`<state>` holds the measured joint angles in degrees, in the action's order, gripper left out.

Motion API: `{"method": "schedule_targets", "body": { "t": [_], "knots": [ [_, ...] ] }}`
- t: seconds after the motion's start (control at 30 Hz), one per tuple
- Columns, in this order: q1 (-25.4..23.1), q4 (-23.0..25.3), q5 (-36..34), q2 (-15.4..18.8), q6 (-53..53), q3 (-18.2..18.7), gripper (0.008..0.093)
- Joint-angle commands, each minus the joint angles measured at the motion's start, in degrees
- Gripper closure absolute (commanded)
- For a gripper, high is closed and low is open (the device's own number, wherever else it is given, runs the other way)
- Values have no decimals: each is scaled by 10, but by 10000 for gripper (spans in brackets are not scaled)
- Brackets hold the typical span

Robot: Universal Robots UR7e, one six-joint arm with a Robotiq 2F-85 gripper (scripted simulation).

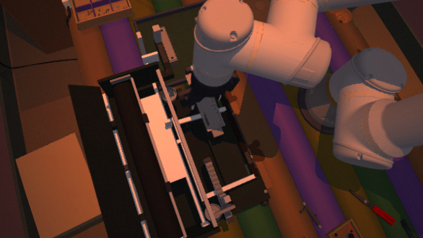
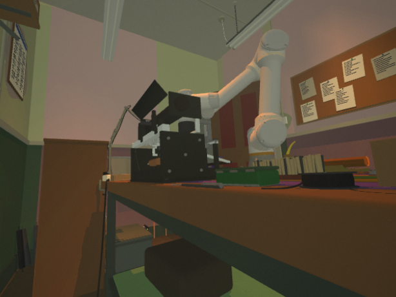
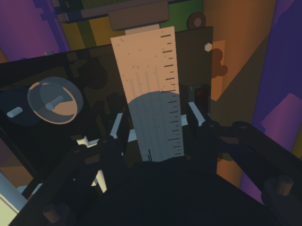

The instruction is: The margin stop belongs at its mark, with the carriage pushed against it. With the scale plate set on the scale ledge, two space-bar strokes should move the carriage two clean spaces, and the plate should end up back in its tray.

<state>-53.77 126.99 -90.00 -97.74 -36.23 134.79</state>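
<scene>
On the bench's left half stands the black typewriter frame (image 1: 169, 144) with its long dark platen and pale carriage (image 1: 162, 137). The scale plate (image 3: 150, 91), a pale strip with tick marks down one edge, lies across a white bar near the frame's upper right end (image 1: 213, 115). My gripper (image 3: 157, 120) hangs right over the plate, open and holding nothing, with the plate lying between its fingers. A toothed rack (image 1: 214, 175) runs along the lower part of the frame. The plate's tray (image 1: 166, 39) sits beyond the frame's top end.
My arm (image 1: 274, 47) reaches over the frame from the right. A tan box (image 1: 54, 184) lies left of the typewriter, and a compartment box (image 1: 99, 10) sits at the top. A red-handled screwdriver (image 1: 375, 209) and small parts lie lower right. A green case (image 2: 246, 176) sits beside the frame.
</scene>
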Motion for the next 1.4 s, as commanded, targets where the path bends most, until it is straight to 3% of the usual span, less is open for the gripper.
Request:
{"method": "schedule_targets", "body": {
  "t": [0.0, 0.8, 1.37],
  "knots": [
    [0, -2, 0, -2, 0, -1, 334],
    [0, -127, 0, -61, 0, -67, 334],
    [0, -159, 0, -73, 0, -88, 334]
  ]
}}
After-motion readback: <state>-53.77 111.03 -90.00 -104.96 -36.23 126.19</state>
